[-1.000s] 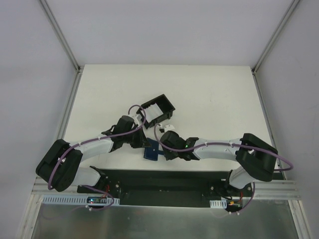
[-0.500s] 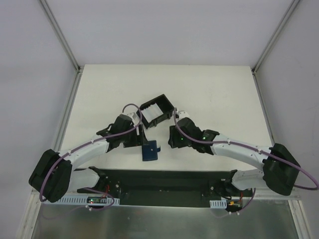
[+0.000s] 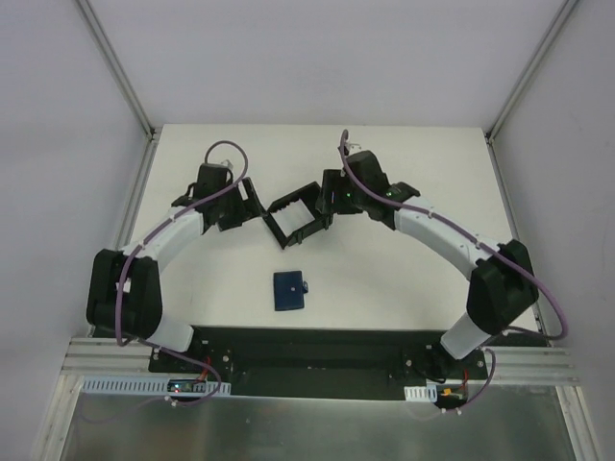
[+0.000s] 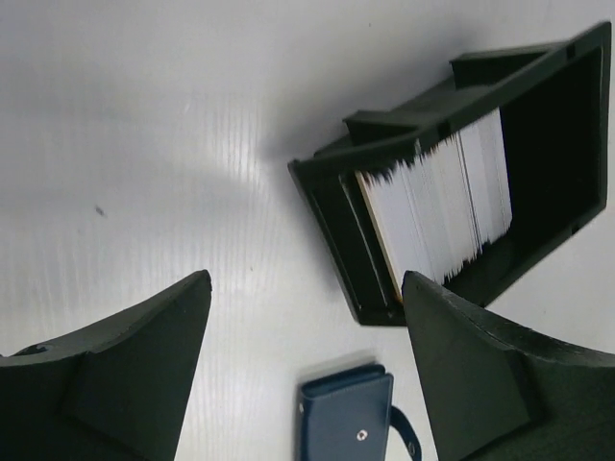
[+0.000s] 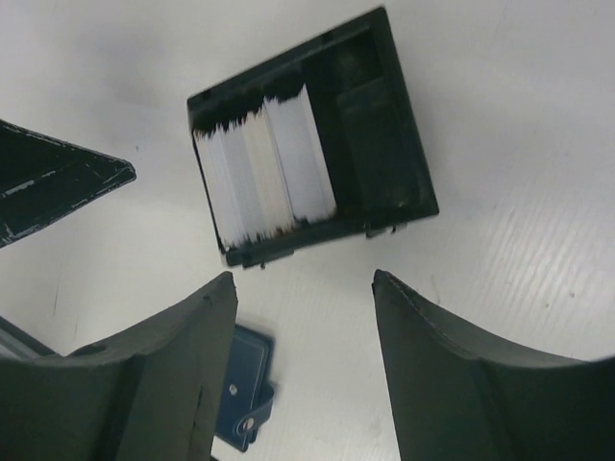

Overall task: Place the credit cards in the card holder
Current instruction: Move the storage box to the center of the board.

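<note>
Both arms arch forward on either side of the box frame (image 5: 384, 125) holding the credit cards (image 5: 264, 163) — left pincer (image 4: 306, 288) and right pincer (image 5: 304, 279) both spread wide, empty. The card holder (image 3: 288, 290) lies folded nearer the bases.

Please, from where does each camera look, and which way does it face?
Top external: above and behind, facing down on the table; left arm and right arm show.
Left wrist: facing down past the open left end effector.
Right wrist: likewise, past the open right end effector.
Shared: both wrist views show the black box, credit cards, card holder.
</note>
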